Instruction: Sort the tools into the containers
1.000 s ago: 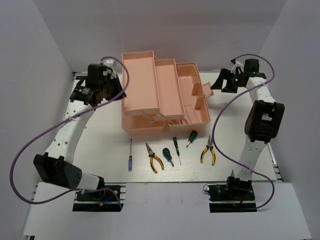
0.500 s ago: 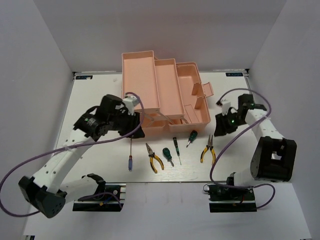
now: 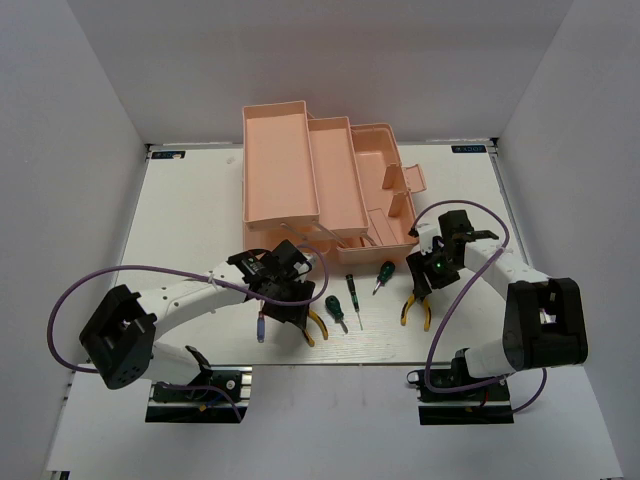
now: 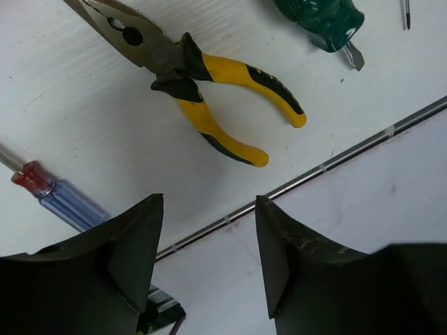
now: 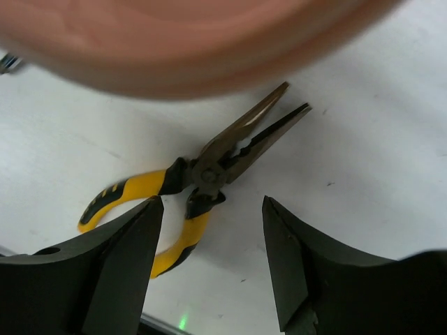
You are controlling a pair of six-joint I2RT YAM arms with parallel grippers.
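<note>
Six tools lie in a row in front of the open salmon-pink toolbox. From the left they are a purple screwdriver, yellow pliers, a stubby green screwdriver, a slim black-green one, a second stubby one and yellow pliers. My left gripper is open and empty, low over the left pliers and next to the purple handle. My right gripper is open and empty just above the right pliers.
The toolbox's blurred pink edge fills the top of the right wrist view. The table's front edge with a metal rail runs close to the left fingers. Purple cables loop beside both arms.
Both arms came down from beside the toolbox to the row of tools. The left gripper now hangs over the left pliers and the right one over the right pliers.
</note>
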